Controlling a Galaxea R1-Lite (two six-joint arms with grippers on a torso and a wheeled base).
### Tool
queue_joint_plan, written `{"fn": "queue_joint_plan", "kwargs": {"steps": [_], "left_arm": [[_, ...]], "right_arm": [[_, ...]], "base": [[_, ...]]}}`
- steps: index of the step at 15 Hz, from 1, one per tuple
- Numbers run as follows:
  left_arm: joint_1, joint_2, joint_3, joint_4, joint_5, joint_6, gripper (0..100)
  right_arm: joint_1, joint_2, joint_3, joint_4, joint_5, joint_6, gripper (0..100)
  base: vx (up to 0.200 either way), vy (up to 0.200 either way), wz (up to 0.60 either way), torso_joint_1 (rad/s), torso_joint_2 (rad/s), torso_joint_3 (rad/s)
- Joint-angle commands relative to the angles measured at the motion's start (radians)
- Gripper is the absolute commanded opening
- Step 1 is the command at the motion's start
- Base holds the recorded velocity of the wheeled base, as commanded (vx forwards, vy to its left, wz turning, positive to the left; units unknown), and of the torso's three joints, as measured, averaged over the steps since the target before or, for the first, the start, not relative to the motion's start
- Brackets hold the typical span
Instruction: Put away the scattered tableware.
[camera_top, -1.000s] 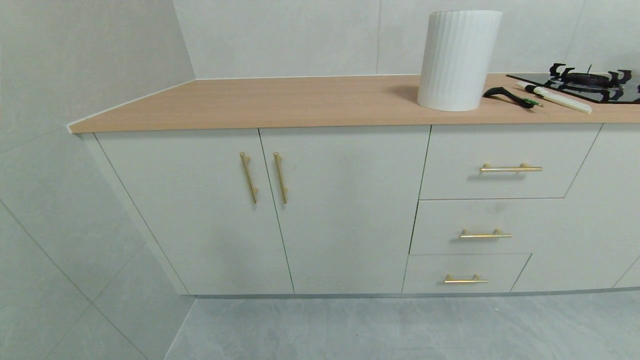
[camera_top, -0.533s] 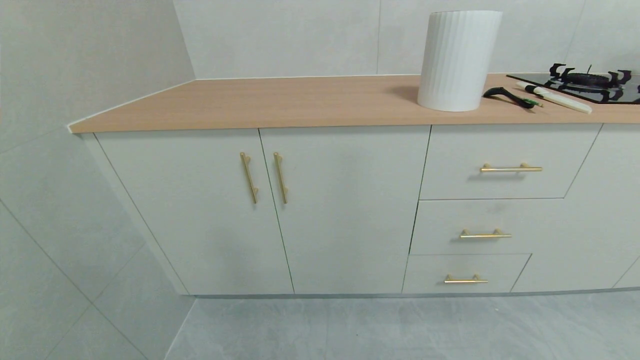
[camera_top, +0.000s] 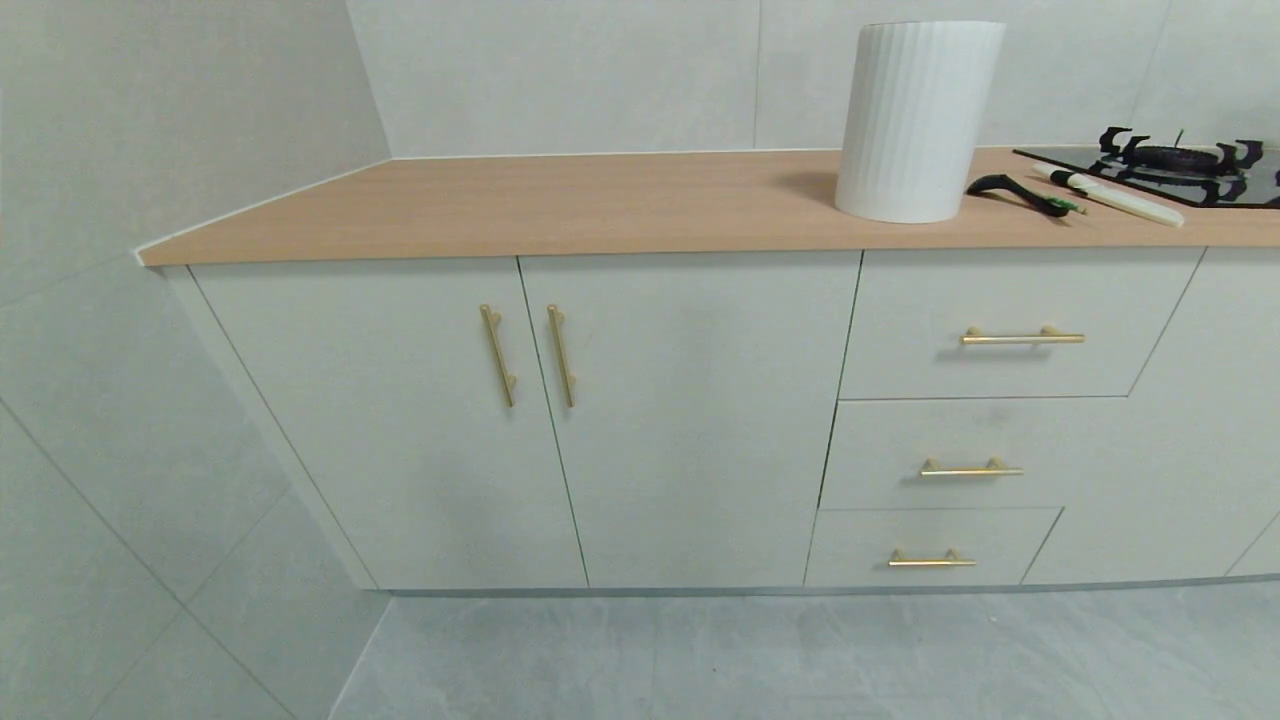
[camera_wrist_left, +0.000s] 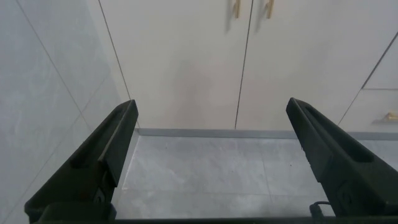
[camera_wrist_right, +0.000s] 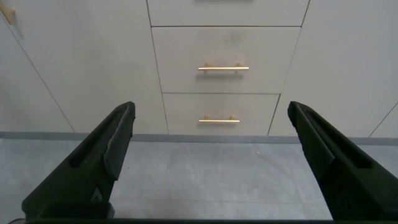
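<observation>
The left gripper (camera_wrist_left: 211, 112), jaws spread wide and empty, hangs low before the pale double cupboard doors (camera_wrist_left: 186, 62). On the light wooden countertop (camera_top: 550, 205), a tall white ribbed holder (camera_top: 918, 120) stands at one o'clock. At its three o'clock lie a black curved utensil (camera_top: 1015, 190) and a cream-handled utensil (camera_top: 1115, 198), probably meant to go in it. The right gripper (camera_wrist_right: 211, 112), likewise spread, faces the gold-handled drawers (camera_wrist_right: 227, 43).

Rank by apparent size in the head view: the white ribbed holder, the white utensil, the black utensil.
Largest: white ribbed holder.
Next: white utensil.
Smallest: black utensil, only somewhat shorter than the white one.
</observation>
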Motion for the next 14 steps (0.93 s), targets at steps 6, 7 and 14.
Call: {"fn": "queue_joint_plan", "kwargs": {"steps": [6,7,14], "left_arm": [[0.0,0.001,0.0,0.001,0.0,0.002,100],[0.0,0.001,0.0,0.001,0.0,0.003,100],[0.0,0.001,0.0,-0.001,0.0,0.008,100]], "right_arm": [[0.0,0.003,0.0,0.0,0.0,0.001,100],[0.0,0.003,0.0,0.0,0.0,0.001,100],[0.0,0.003,0.0,0.0,0.0,0.001,100]], "base": [[0.0,-0.2,0.0,0.002,0.0,0.005],[0.0,-0.2,0.0,0.007,0.0,0.002],[0.0,-0.171,0.0,0.001,0.0,0.003]]}}
